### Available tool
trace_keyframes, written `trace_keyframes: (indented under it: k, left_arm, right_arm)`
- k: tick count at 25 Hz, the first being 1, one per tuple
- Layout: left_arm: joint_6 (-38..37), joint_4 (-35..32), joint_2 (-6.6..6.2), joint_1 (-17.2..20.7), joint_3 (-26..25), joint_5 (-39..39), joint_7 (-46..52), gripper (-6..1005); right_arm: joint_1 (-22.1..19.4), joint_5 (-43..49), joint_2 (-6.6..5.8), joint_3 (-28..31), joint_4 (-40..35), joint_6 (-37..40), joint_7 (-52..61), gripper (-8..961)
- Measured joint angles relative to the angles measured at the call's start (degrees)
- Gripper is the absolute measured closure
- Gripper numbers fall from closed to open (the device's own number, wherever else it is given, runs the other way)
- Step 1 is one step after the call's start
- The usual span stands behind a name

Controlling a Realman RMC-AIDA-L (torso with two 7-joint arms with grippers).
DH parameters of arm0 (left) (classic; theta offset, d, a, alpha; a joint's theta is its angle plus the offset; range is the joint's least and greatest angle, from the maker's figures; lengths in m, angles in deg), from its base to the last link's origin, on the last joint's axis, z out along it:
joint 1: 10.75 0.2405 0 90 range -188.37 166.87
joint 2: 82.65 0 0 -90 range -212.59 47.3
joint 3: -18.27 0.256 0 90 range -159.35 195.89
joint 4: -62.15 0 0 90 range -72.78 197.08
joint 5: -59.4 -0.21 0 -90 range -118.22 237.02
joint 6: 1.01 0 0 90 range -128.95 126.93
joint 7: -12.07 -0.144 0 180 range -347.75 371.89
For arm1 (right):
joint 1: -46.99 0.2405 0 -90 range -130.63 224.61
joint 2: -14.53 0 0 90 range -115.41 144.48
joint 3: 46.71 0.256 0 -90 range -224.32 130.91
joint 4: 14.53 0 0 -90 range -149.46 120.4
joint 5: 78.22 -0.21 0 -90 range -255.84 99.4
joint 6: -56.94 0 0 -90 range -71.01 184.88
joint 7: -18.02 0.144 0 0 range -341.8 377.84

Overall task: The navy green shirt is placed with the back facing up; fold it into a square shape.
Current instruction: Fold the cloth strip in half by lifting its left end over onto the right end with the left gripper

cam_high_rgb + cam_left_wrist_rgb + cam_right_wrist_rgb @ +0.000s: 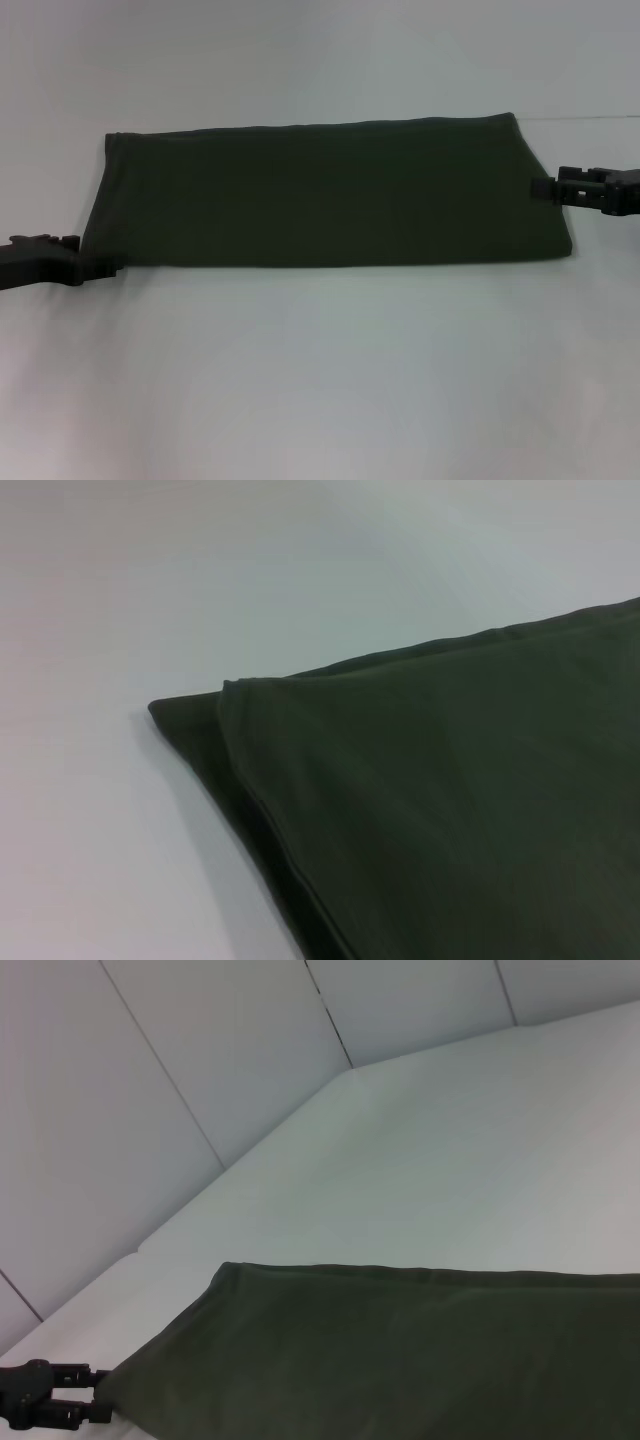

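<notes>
The navy green shirt (330,195) lies flat on the white table as a long, plain, dark olive band running left to right. My left gripper (100,265) sits low at the band's near left corner. In the right wrist view the left gripper (98,1395) shows two fingers apart, right at the cloth's corner. My right gripper (540,187) hovers above the band's right end. The left wrist view shows a layered corner of the shirt (450,810) with a stitched hem. The right wrist view looks along the shirt (400,1360).
The white table (320,380) extends bare in front of and behind the shirt. Pale wall panels (200,1060) rise past the table's far edge in the right wrist view.
</notes>
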Motion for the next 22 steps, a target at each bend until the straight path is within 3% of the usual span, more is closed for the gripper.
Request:
trace_keyframes:
  k: [22]
  left_arm:
    - [-0.23, 0.00, 0.27, -0.14, -0.04, 0.00, 0.21, 337]
  right_arm:
    - [-0.23, 0.03, 0.18, 0.00, 0.00, -0.02, -0.10, 178]
